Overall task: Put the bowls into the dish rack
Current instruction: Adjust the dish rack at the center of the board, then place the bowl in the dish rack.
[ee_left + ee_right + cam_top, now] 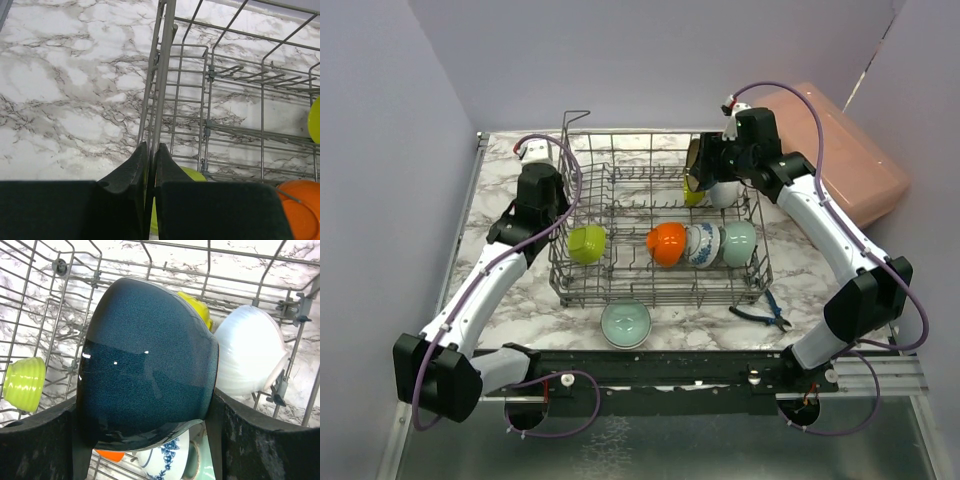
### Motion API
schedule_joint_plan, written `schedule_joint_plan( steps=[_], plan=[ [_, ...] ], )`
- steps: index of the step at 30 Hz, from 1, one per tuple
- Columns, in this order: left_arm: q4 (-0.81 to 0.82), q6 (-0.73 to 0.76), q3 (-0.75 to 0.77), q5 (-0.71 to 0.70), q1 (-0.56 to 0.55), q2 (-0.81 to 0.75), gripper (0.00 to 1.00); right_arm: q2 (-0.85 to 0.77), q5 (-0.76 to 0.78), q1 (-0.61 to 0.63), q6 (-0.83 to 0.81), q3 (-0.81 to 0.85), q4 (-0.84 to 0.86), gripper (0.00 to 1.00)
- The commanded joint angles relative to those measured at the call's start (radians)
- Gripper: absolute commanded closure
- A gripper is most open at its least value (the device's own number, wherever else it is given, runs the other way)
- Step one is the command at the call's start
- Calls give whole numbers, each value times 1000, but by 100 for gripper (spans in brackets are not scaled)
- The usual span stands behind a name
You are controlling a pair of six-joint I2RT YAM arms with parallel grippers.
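The grey wire dish rack (582,282) stands mid-table. In it, standing on edge, are a lime green bowl (586,243), an orange bowl (667,243), a blue-patterned white bowl (702,244), a mint green bowl (739,243), a yellow-green bowl (691,196) and a white bowl (725,193). My right gripper (145,407) is shut on a dark teal bowl (150,350), held on its side above the rack's back right (695,165). My left gripper (150,148) is shut on the rack's left wall wire (161,75). Another mint green bowl (626,323) sits on the table before the rack.
A pink translucent box (850,160) leans at the back right. Blue-handled pliers (761,316) lie on the marble table (510,300) by the rack's front right corner. Lilac walls close in the left, back and right sides.
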Motion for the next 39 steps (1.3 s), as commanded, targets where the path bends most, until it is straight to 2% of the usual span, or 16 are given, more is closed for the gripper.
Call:
schedule_joint_plan(
  steps=[1, 2, 4, 6, 8, 11, 16, 20, 23, 26, 30, 39],
  plan=[
    [6, -112, -50, -206, 35, -63, 100, -19, -13, 7, -20, 27, 58, 100],
    [20, -108, -59, -192, 34, -68, 97, -14, -15, 8, -21, 34, 56, 100],
    [57, -92, -66, -146, 34, -73, 83, 2, -17, 14, -23, 51, 47, 100],
    [85, -74, -57, -100, 35, -64, 75, 21, -11, 26, -29, 74, 30, 100],
    [94, -61, -22, -62, 35, -44, 54, 42, 13, 42, -38, 102, 10, 100],
    [106, -25, 33, -5, 36, -7, 32, 72, 40, 60, -43, 139, -13, 100],
    [129, 12, 96, 86, 59, 35, 14, 137, 113, 100, -56, 218, -64, 100],
    [211, 37, 54, 204, 112, 36, 2, 194, 153, 132, -55, 272, -99, 100],
    [296, -30, -13, 360, 198, 2, 1, 241, 204, 159, -57, 329, -140, 100],
    [416, -76, -95, 430, 250, -53, 1, 282, 244, 179, -57, 377, -178, 100],
    [472, -84, -159, 444, 270, -102, 1, 316, 265, 194, -54, 416, -199, 100],
    [487, -65, -199, 406, 272, -114, 1, 411, 268, 212, -51, 539, -255, 100]
  ],
)
